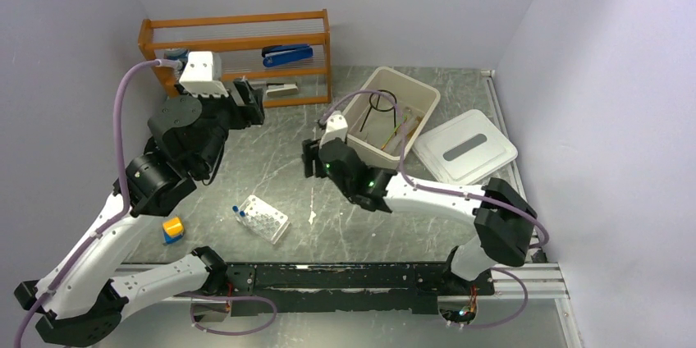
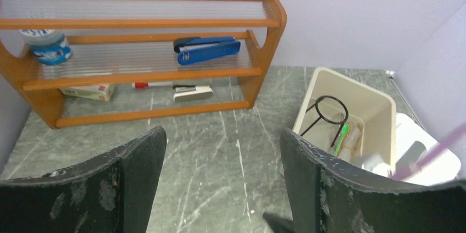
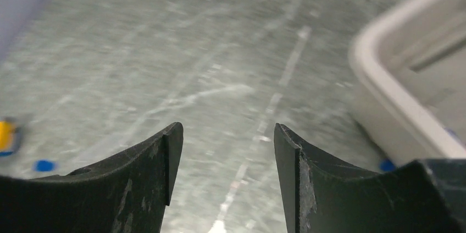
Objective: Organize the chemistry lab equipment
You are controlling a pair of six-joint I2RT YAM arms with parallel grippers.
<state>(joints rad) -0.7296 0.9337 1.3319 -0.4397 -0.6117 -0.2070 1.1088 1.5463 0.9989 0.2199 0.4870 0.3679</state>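
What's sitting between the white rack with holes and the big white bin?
The right gripper, open and empty, sits between rack and bin, seen in the top view.

The shelf (image 1: 238, 57) stands at the back left of the desk (image 1: 279, 147), with the stapler (image 1: 287, 54) on its middle board. Right of the shelf, also at the back, sits the bin (image 1: 410, 81) with the tripod (image 1: 382, 103) inside. The lid (image 1: 466, 148) lies just right of the bin. Toward the front left lies the rack (image 1: 266, 219), vials (image 1: 239, 211) at its left end and the block (image 1: 171, 229) to its left.

A robotics lab bench: walled marbled table (image 1: 279, 147), mounting rail (image 1: 345, 276), white holed rack (image 1: 266, 219).
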